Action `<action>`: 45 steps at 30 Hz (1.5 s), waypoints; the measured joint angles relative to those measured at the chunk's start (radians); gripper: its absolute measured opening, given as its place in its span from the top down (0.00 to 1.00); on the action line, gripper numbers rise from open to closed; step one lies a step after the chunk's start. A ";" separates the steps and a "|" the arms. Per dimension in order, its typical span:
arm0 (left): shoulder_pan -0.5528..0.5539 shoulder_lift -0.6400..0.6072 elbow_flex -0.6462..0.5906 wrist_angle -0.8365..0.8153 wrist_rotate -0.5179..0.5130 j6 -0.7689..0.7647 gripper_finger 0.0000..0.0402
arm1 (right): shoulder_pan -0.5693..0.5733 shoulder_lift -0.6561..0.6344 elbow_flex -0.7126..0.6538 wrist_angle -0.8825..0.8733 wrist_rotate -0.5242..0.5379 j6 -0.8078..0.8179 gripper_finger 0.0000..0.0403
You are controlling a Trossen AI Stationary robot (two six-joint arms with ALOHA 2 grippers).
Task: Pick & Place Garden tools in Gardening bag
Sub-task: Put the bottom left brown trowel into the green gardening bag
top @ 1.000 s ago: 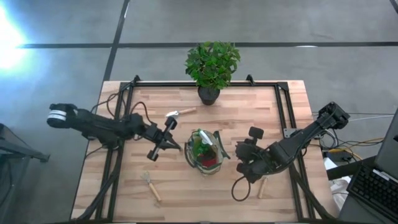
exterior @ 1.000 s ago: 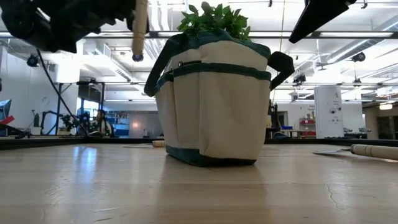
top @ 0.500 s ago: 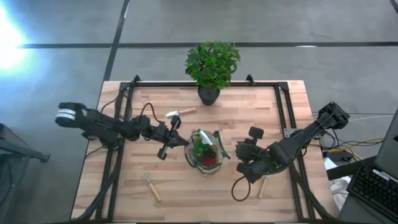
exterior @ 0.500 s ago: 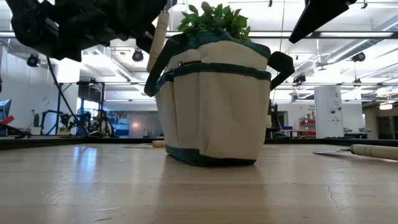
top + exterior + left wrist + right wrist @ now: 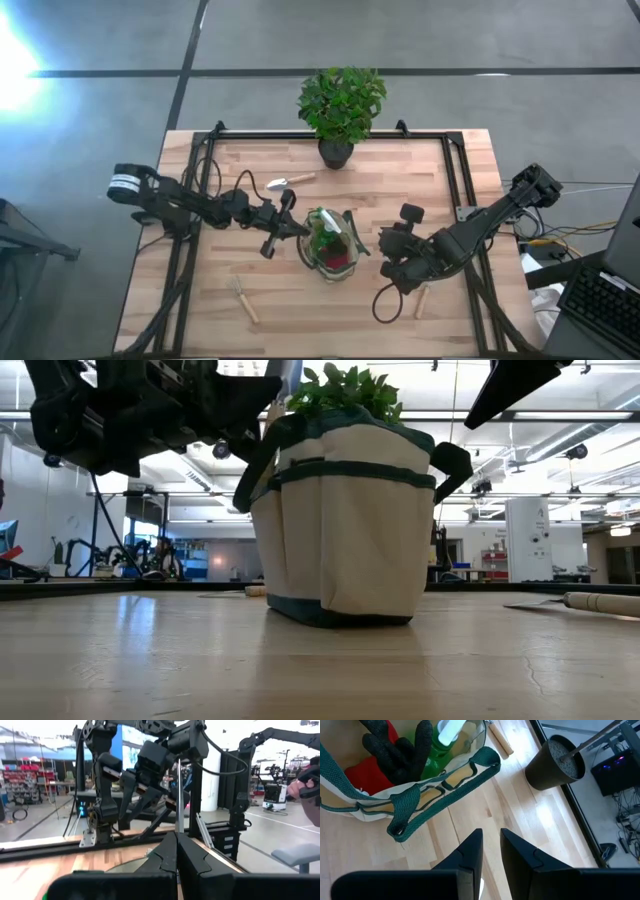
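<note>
Bag point(image 5: 328, 246) sited mid-table; spray bottle point(image 5: 441, 742), red-and-black glove point(image 5: 366, 776) already inside. Left claw point(image 5: 277, 228) pinched on tool point(image 5: 272, 240) at bag rim. Right claw point(image 5: 490, 851) slightly parted, empty. Three tools left on table.

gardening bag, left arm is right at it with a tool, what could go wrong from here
1. The left gripper, shut on a thin-shafted tool, is at the gardening bag rim; the tool could snag the loop handle and tip or drag the bag.
2. The spray bottle and a red item already fill the mouth, so the tool may rest on them and fall out.
</note>
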 joint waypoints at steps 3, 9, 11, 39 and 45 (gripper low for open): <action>0.000 0.037 0.000 0.058 0.005 0.000 1.00 | 0.000 0.000 0.000 0.000 0.000 0.000 0.85; 0.000 0.092 0.022 0.103 0.014 -0.002 1.00 | 0.000 0.000 0.000 0.000 0.000 -0.001 0.85; 0.000 0.097 0.036 0.118 0.028 0.000 1.00 | 0.000 0.000 0.000 0.000 0.000 -0.001 0.85; 0.010 0.079 0.053 0.017 0.138 0.005 1.00 | 0.000 0.000 0.000 -0.001 -0.003 0.002 0.85; 0.010 0.081 0.053 -0.022 0.135 0.007 1.00 | 0.000 0.000 0.000 -0.001 -0.003 0.001 0.85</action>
